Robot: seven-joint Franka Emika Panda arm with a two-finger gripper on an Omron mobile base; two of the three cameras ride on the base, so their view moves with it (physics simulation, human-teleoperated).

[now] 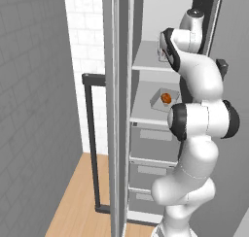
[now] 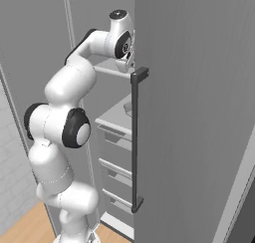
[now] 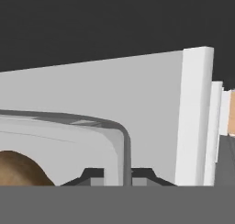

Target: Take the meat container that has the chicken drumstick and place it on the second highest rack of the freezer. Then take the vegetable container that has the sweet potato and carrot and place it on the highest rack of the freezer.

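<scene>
Your gripper [image 3: 117, 175] is clamped on the tray's [image 3: 69, 136] rim, low in the hand view. The sweet potato [image 3: 18, 170] sits lower left. The drumstick [image 1: 166, 98] shows mid-frame, left base view.

A white arm [image 1: 194, 148] built of rounded, glossy shells is seen, its bulbous segments separated by dark grey to black rings at the joints, with one large black-banded joint at mid-height and another further up toward the tool. The link nearest the tool ends in a round cap with a dark circular face, and a faint seam line is drawn around the lower segment. Of the tool [image 3: 116, 176] itself, two small dark finger tips [image 3: 94, 176] with angular, stepped outlines are shown.
</scene>
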